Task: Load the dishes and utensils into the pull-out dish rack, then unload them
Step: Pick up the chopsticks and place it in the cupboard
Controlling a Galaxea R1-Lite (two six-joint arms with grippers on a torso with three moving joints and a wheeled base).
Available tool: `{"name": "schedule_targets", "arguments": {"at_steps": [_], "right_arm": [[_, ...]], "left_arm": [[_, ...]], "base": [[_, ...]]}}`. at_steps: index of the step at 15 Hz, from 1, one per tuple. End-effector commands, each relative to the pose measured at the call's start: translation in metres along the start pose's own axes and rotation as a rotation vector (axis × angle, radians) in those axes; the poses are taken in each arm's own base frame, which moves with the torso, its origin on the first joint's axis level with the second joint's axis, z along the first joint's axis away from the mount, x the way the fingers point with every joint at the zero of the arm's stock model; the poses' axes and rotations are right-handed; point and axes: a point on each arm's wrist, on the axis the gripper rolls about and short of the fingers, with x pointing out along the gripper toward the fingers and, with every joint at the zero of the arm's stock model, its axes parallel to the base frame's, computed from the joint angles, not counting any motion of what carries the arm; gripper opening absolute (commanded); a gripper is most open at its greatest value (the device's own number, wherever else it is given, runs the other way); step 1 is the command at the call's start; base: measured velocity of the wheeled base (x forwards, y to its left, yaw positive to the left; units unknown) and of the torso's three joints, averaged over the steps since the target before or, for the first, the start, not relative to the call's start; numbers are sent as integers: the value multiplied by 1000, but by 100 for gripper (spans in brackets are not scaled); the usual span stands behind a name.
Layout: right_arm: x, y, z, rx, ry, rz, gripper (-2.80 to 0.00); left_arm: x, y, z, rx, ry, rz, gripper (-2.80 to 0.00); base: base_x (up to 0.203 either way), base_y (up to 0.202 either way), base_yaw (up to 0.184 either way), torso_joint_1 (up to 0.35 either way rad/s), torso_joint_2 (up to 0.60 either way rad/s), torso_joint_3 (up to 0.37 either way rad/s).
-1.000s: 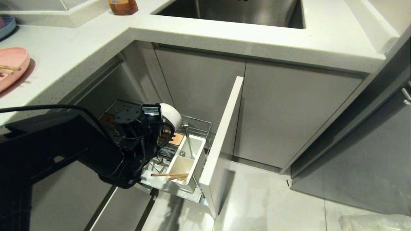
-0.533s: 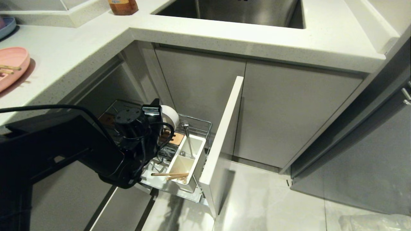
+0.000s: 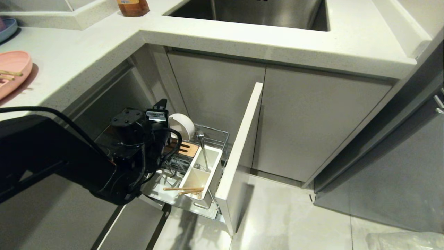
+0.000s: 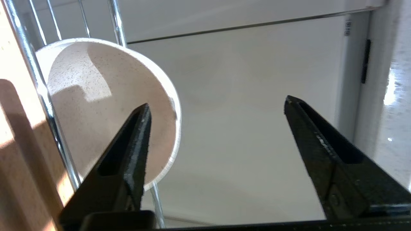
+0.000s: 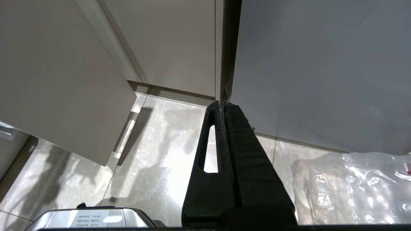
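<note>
The pull-out dish rack (image 3: 215,133) stands drawn out under the counter, behind its pale front panel (image 3: 242,149). The white bowl (image 3: 182,125) stands on edge in it, leaning on chrome wires (image 4: 41,96) beside the wooden block (image 3: 187,148). My left gripper (image 4: 216,102) is open just left of the bowl (image 4: 96,106), with one finger (image 4: 135,144) in front of its rim and nothing held. Chopsticks (image 3: 183,189) and the spoon (image 3: 203,149) sit in the white utensil box (image 3: 201,173). The pink plate (image 3: 12,71) lies on the counter at the far left. My right gripper (image 5: 223,104) hangs shut over the floor.
A sink (image 3: 260,10) and an amber bottle (image 3: 133,7) are on the counter above the rack. A blue plate (image 3: 7,27) sits at the far left edge. Grey cabinet doors (image 3: 312,118) close the right side. A clear plastic bag (image 5: 353,186) lies on the tiled floor.
My left gripper has opened and let go of the white bowl, then drawn back up and to the left. The bowl stays on edge in the rack.
</note>
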Motion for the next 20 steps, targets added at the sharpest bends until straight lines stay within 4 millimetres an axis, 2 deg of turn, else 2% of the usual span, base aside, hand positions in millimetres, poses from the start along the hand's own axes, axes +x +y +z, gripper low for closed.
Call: {"name": "schedule_targets", "arguments": {"at_steps": [1,5,6,13,20], "right_arm": [[0,0,-1,0,2,0,-280],[0,0,-1,0,2,1,-280],[0,0,-1,0,3,1,-280],[0,0,-1,0,2,2,-280],[0,0,-1,0,2,1,-280]], "left_arm": [[-13,-24,10,-29,-7,-42,0],[-31,-43,16,-8,15,9,0],[-36,-48,17,-9,19,6,-280],[-78,-80,26,142,122,113,-280],[-122,-133,48,355,138,-62,-280]], "base": [[0,0,0,0,0,0],[0,0,0,0,0,0],[0,0,0,0,0,0],[0,0,0,0,0,0],[0,0,0,0,0,0]]}}
